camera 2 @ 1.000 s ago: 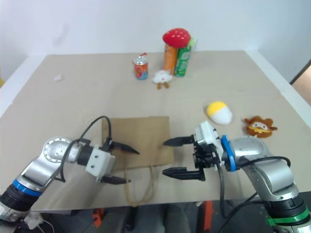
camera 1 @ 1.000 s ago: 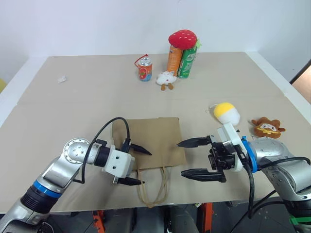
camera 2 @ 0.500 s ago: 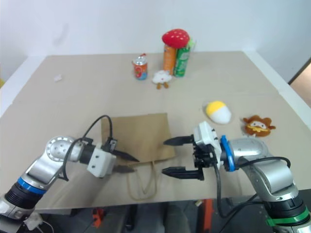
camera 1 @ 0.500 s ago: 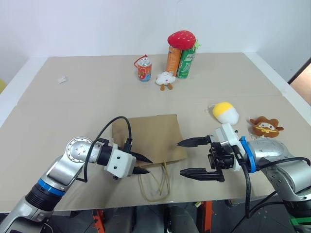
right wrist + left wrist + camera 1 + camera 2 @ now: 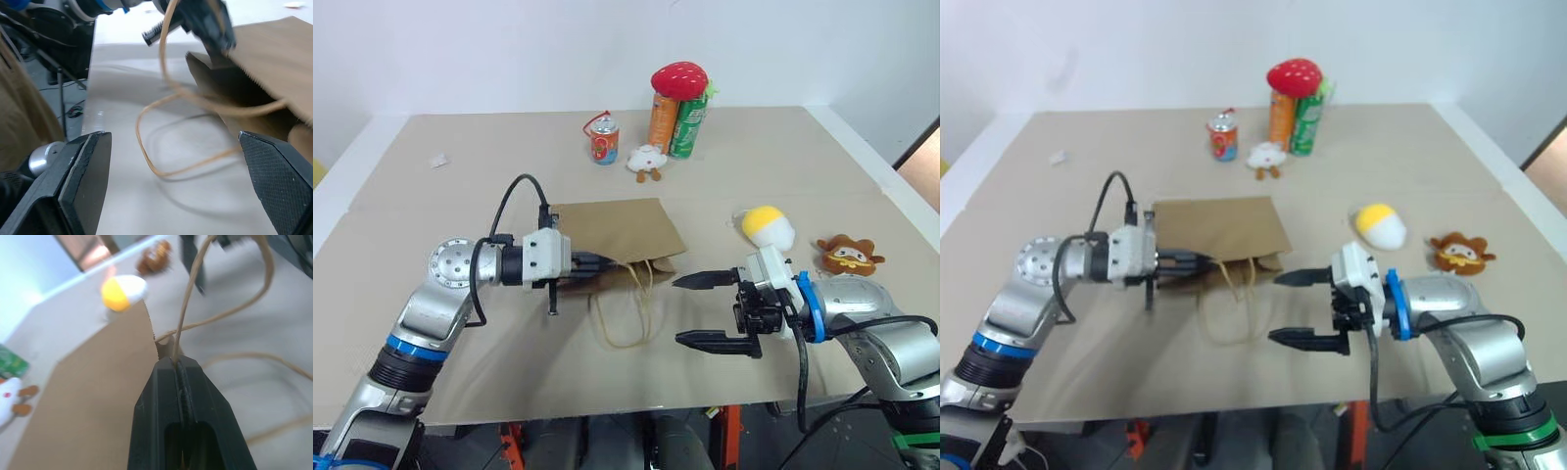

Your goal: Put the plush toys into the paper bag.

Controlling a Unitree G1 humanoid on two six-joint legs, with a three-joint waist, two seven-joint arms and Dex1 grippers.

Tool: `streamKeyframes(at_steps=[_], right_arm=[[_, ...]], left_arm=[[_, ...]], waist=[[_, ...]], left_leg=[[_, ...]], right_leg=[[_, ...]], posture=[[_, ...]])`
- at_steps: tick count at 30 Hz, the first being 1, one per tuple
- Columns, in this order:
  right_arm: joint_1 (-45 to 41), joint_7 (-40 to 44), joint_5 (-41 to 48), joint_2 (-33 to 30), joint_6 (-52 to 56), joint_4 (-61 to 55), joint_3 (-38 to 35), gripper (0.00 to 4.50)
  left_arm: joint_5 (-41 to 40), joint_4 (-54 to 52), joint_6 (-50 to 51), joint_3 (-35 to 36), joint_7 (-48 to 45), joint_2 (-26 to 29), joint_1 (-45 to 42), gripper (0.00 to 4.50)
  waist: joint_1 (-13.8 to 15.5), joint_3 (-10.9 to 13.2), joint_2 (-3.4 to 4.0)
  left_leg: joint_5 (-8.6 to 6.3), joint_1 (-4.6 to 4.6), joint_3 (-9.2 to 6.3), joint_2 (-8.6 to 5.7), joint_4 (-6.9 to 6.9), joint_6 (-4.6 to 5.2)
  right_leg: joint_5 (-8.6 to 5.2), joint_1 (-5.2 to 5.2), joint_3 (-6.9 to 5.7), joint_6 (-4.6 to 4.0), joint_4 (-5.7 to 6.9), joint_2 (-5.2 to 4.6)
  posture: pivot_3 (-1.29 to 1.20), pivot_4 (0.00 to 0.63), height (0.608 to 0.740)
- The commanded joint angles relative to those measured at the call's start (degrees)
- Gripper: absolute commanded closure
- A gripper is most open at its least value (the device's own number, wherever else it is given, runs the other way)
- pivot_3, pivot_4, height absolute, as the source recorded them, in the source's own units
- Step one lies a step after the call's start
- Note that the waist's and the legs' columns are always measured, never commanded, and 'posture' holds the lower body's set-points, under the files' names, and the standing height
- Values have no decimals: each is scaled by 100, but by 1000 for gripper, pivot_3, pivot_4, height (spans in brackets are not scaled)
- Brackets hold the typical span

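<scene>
Four plush toys sit out on the table [image 5: 460, 211], none of them in the paper bag [image 5: 617, 230]. The bag is plain brown kraft, flat and rectangular, its mouth edge lifted a little off the tabletop and gaping slightly toward the robot; from the right wrist view the inside looks dark and I can't make out anything in it. Its thin beige cord handles [image 5: 625, 313] trail in loops onto the table below the mouth.

The egg-shaped toy [image 5: 770, 227], yellow on top and white below, smooth and rounded, lies to the right of the bag. Just beyond it is the brown monkey-like toy [image 5: 849, 256], tan face, frilly edge, flat on the table. Both are well apart from the bag's opening.

The left gripper [image 5: 603, 262] reaches in level from the left, pointing right, its black fingers pinched tight on the bag's mouth edge, with one cord handle rising from between them in the left wrist view. The right gripper [image 5: 707, 310] hangs near the bag's right corner, pointing left, fingers spread wide with nothing between them.

At the far edge stand a small red can [image 5: 604, 138], an orange can [image 5: 664, 121] and a green can [image 5: 689, 126] topped by a red strawberry plush [image 5: 680, 78], with a small white plush [image 5: 648, 160] beside them.
</scene>
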Motion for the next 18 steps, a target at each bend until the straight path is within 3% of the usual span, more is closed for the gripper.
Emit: streamKeyframes(at_steps=[1,4,6,8,9,12,16,18], right_arm=[[-212,-176,-82,196,-129,65,14,0],[-347,-334,-286,389,-192,172,162,0],[-478,-567,-415,613,-233,281,241,464],[-620,-828,-549,839,-233,380,326,1029],[-701,-963,-667,958,-235,437,388,1630],[-897,-1299,-949,1244,-254,616,560,2497],[-1155,-1699,-1330,1619,-354,953,735,4469],[-1254,-1928,-1547,1793,-406,1117,822,4469]], left_arm=[[-202,-183,350,204,269,-130,-178,4442],[-185,-270,465,181,348,-189,-168,4442],[-182,-323,532,168,420,-237,-159,4500],[-226,-385,627,171,516,-300,-141,4500],[-241,-408,674,185,576,-344,-135,4500],[-180,-436,706,193,691,-424,-132,4500],[-169,-487,796,238,941,-539,-139,4500],[-186,-515,867,265,1070,-599,-140,4500]], waist=[[-5,0,0],[-7,0,0],[-6,0,0],[-11,0,0],[-10,0,0],[-9,0,-1],[-10,-1,0],[-11,0,0]], left_leg=[[0,0,1,0,0,0],[1,4,4,2,3,1],[1,5,4,3,3,1],[1,5,5,4,4,1],[1,5,8,4,4,2],[3,6,8,6,6,4],[4,6,10,10,6,6],[5,6,12,12,6,7]], right_leg=[[0,0,0,0,0,0],[5,1,6,-2,0,8],[5,1,6,-2,0,12],[6,1,9,-4,0,18],[9,-1,15,-4,0,24],[11,-1,17,-3,0,36],[14,-4,24,-6,0,47],[18,-7,33,-6,0,55]], posture=[[0,150,740],[0,150,740],[0,150,740],[0,150,740],[0,150,740],[0,150,740],[0,150,740],[0,150,740]])
